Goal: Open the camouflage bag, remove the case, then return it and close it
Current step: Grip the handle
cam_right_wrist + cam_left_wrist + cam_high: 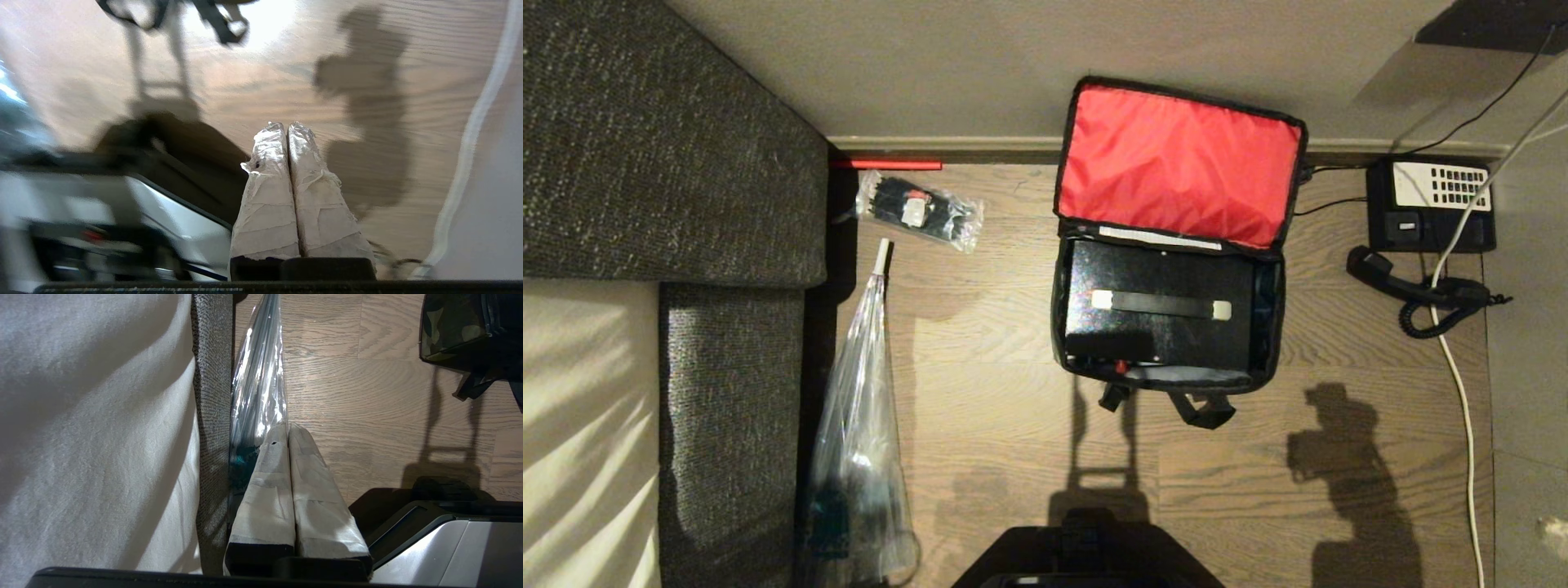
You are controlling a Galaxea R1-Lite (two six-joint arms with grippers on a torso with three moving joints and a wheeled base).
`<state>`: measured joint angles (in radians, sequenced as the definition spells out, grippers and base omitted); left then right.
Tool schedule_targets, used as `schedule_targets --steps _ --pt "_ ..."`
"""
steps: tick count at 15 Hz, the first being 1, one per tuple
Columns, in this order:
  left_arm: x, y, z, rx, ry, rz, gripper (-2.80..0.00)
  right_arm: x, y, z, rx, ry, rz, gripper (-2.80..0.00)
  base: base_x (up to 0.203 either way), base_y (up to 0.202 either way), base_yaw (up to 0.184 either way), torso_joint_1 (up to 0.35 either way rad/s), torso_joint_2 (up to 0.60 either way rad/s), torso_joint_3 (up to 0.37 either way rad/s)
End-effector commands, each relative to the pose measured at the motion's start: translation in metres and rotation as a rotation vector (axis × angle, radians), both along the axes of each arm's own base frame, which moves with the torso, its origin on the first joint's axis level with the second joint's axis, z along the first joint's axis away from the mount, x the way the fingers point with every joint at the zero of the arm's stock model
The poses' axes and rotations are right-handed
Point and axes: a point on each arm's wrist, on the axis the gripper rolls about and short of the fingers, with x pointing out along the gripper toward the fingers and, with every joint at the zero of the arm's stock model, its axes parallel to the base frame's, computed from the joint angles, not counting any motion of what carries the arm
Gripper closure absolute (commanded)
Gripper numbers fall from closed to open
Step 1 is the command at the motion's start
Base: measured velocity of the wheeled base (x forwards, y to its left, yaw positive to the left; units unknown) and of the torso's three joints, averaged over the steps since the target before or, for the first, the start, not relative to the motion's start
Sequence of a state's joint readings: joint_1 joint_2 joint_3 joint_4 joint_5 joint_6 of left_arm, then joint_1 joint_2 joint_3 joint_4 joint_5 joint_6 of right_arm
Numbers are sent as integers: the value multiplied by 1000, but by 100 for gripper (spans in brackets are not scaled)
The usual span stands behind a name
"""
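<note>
Ahead of both claws, on the floor: bag (1176, 245), flap open, red lining up; case (1160, 306) inside. Left claw (288, 428) and right claw (288, 126) both closed, empty, well short of it. Judged remaining: closing, perhaps removal too.

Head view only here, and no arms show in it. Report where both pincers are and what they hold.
Observer: Right pincer is shut and empty, over the wood floor.
Operator: Now the left one.
Observer: Left pincer is shut and empty, beside the clear plastic umbrella along the sofa.
Operator: Describe the bag's outside.
Observer: Camouflage bag shows a green and tan corner, with black straps below it.
</note>
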<state>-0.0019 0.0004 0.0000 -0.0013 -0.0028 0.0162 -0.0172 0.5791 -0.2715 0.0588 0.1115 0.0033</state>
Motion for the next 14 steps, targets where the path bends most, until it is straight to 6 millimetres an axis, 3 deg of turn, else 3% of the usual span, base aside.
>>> schedule_targets --steps 1,4,7,14 --pt "0 0 0 1 -1 0 0 -35 0 -33 -56 -127 -23 0 0 0 0 0 0 0" --pt "0 0 0 -1 -1 0 0 -48 -1 -66 -73 -226 -67 0 0 0 0 0 0 0" --pt "0 0 0 1 -1 0 0 -56 -2 -71 -60 -360 -85 0 0 0 0 0 0 0" --pt "0 0 0 -1 -1 0 0 -57 -2 -71 8 -367 -118 0 0 0 0 0 0 0"
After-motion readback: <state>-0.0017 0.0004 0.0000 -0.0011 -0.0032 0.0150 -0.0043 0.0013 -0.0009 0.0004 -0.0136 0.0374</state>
